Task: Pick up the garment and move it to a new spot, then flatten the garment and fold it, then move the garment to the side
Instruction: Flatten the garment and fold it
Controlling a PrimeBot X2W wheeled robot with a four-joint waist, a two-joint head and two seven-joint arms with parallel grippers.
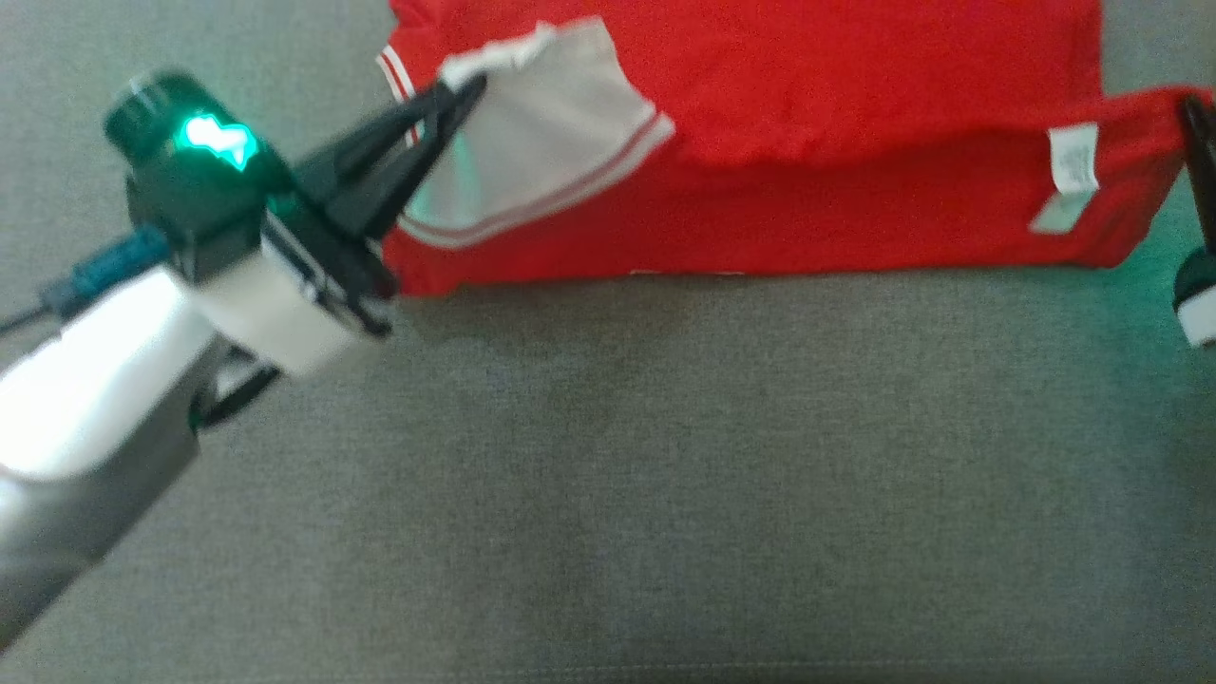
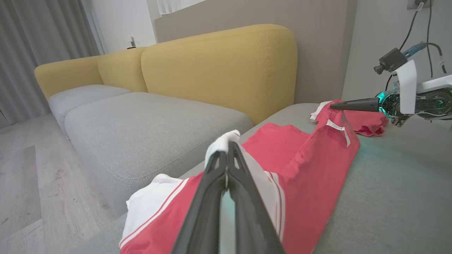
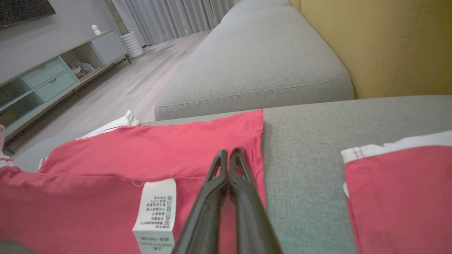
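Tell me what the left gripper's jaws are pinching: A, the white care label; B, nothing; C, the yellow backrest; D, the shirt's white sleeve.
D: the left gripper has its jaws shut on the white sleeve of the red garment; the care label lies near the other end.

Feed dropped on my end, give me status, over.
Both shut: left hand on white sleeve of red fabric garment, right hand on its opposite edge. Another red white-trimmed part of the same garment lies beside right hand.
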